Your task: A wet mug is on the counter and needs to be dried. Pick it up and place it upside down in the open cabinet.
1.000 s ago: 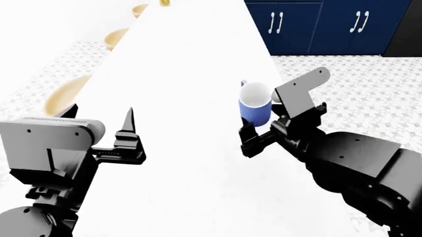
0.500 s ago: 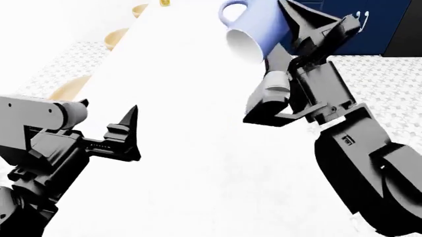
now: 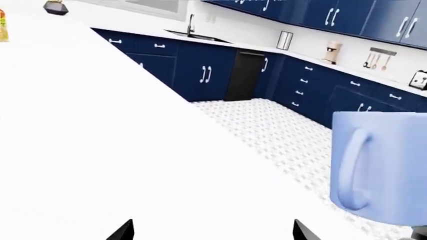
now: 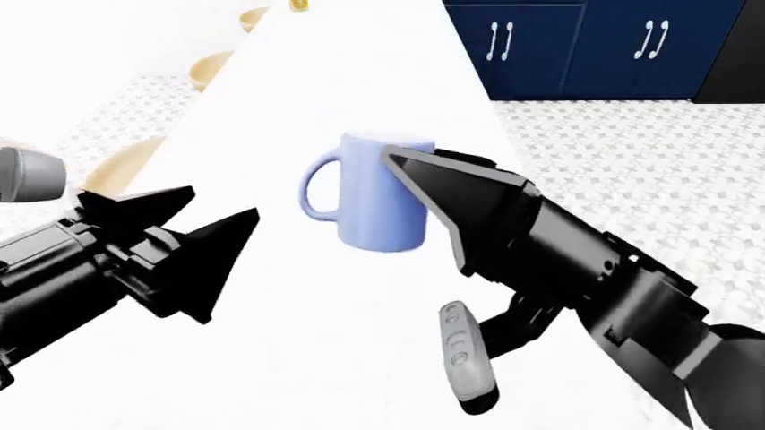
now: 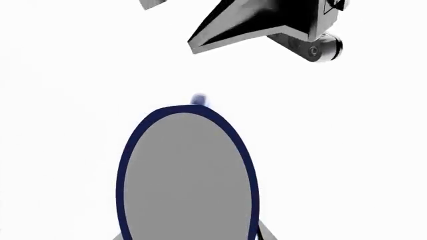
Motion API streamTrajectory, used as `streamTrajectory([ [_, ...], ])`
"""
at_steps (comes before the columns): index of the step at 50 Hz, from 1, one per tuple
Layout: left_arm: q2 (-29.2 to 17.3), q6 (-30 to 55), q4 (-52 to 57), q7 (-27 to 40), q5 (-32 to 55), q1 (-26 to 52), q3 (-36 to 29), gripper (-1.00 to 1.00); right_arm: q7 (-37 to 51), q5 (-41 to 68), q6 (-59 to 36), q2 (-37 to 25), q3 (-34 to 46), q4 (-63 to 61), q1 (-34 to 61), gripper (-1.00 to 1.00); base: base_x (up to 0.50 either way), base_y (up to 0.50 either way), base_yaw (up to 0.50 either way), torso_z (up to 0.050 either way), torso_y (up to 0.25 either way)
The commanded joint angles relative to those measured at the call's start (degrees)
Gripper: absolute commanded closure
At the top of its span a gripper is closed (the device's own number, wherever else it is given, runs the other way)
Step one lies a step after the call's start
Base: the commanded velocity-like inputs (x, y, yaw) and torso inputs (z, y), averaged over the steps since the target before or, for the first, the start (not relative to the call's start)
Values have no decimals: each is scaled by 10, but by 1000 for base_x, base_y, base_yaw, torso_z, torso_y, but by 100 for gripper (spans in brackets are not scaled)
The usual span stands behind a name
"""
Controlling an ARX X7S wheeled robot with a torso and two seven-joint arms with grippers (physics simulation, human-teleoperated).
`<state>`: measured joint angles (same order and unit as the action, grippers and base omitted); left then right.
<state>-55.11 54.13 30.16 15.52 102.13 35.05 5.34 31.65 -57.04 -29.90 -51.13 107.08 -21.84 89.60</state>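
The light-blue mug [image 4: 376,193] hangs vertical above the white counter [image 4: 335,358], handle [image 4: 313,188] toward my left arm. I cannot tell which end is up. My right gripper [image 4: 407,170] is shut on it from the right; one dark finger [image 4: 460,197] lies along its side. In the right wrist view a grey oval end of the mug [image 5: 187,175] with a navy rim fills the jaws. My left gripper [image 4: 224,202] is open and empty, pointing at the mug from the left. The mug also shows in the left wrist view [image 3: 380,165]. The open cabinet is out of view.
Tan stools [image 4: 120,170] [image 4: 211,67] sit along the counter's left side. Navy doors with white handles [image 4: 574,45] stand beyond the patterned floor [image 4: 622,152]. The left wrist view shows more navy cabinets [image 3: 200,75] and a black appliance [image 3: 243,75].
The right gripper has brought the mug down from high and tilted at the far side to vertical over the counter's middle. The left gripper has risen and turned toward the mug.
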Motion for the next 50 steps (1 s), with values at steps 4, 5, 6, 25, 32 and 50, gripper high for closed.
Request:
streamTrajectory([
  [4,-50,98,-102,-185,88,102,-49,-100,2,-56,14,-1,26,3,1,100,0,0,0,0,0],
  [5,-50,105,-106,-197,89,107,-52,-100,3,-56,14,-1,26,3,1,100,0,0,0,0,0],
  [6,-52,115,-110,-212,91,113,-56,-100,3,-56,14,0,27,4,-1,100,0,0,0,0,0],
  [25,-30,168,-173,-282,172,178,-131,-100,8,-61,13,11,27,12,-13,100,0,0,0,0,0],
  [32,-9,165,-183,-272,159,202,-152,-100,10,-61,13,13,26,10,-19,100,0,0,0,0,0],
  [50,5,171,-196,-274,126,218,-174,-100,11,-58,15,16,23,7,-24,100,0,0,0,0,1],
])
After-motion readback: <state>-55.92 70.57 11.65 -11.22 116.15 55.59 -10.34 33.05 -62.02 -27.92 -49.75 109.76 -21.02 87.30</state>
